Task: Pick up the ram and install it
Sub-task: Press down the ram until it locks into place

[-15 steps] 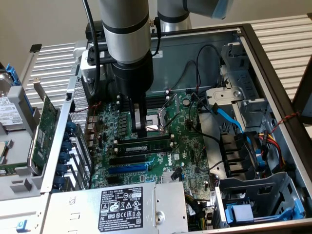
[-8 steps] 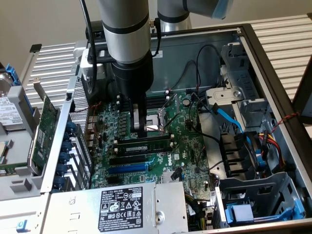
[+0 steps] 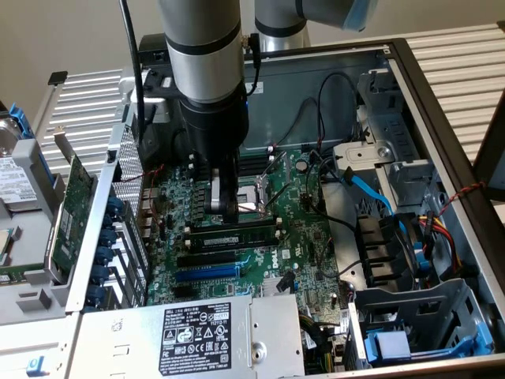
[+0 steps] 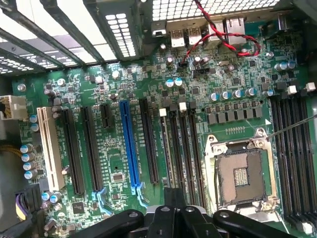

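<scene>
The ram [image 3: 237, 235] is a thin dark green stick with black chips. It lies along one of the black memory slots on the motherboard [image 3: 308, 229], beside the bare processor socket [image 3: 254, 202]. My gripper [image 3: 227, 212] hangs straight down over about the middle of its length, fingers together, the tips at or just above the stick's top edge. In the wrist view the shut gripper [image 4: 174, 197] sits over the group of memory slots, where the ram [image 4: 166, 144] shows as a narrow strip with pale printing. Whether the tips touch the stick I cannot tell.
The open computer case has a metal wall [image 3: 442, 118] on the exterior view's right, with a blue cable [image 3: 372, 189] and fan [image 3: 387, 253] there. The power supply [image 3: 197, 332] lies in front. A green expansion card [image 3: 75, 197] stands outside on the left. Further memory slots [image 4: 294, 148] flank the socket [image 4: 241, 174].
</scene>
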{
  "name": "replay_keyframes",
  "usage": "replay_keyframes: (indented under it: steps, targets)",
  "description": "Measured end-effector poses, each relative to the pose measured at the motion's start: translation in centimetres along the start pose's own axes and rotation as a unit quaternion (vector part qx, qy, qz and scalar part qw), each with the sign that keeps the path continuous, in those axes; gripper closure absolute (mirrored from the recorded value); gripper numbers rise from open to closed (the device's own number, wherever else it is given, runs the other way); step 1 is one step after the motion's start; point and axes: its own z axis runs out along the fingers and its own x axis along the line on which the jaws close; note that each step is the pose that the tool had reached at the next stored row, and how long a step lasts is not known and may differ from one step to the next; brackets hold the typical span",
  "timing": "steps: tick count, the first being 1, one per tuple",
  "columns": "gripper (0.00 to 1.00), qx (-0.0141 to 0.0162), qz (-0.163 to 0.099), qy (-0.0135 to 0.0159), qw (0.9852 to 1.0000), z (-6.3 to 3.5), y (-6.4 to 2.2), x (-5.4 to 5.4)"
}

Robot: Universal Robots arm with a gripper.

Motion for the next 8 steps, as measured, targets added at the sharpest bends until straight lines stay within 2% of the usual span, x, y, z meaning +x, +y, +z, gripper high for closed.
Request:
replay_keyframes:
  steps: [4,8]
  targets:
    - [0.89,0.0014,0.033,0.0008,0.9994,0.0,0.0,0.0]
    - [0.89,0.0028,0.066,0.0015,0.9978,0.01,0.0,0.0]
